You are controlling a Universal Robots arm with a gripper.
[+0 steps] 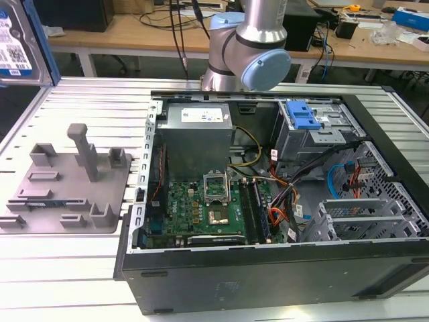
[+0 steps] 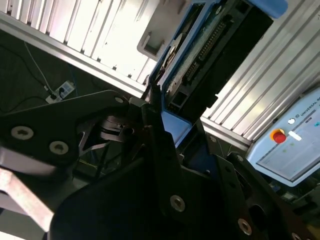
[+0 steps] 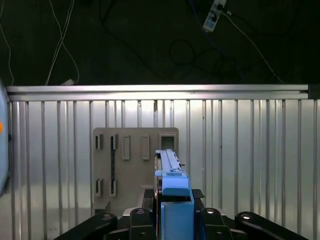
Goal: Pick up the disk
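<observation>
- So the disk (image 3: pixel 172 172) is already off the table. In the first wrist view it sticks straight out from the claw (image 3: pixel 175 202), edge-on, with a blue rail running along its thin side.
- The claw is clenched on the disk. 1 dark finger (image 3: pixel 147 207) sits on each side of the blue end, pressing the 2 flat faces. That's a sensible way to hold a thin slab so it can't swing or slip out.
- In the second wrist view the same disk (image 2: pixel 210 50) runs away from the claw (image 2: pixel 175 125), connector pins and blue rail visible, with the slatted metal table (image 2: pixel 90 30) well beyond it. Nothing else is touching it.
- The grey holder tray (image 3: pixel 125 170) lies on the table straight past the disk's tip and well apart from it, its slots bare except for a thin dark strip in one pair. My guess is the disk stood in one of them, but I can't tell which.
- In the exterior view a corner of the disk (image 1: pixel 17 40) shows very close to the camera, high above the tray (image 1: pixel 67 194), so I'd call the pick basically done.
- The open computer case (image 1: pixel 268 201) sits beside the tray, nowhere near the claw.
</observation>
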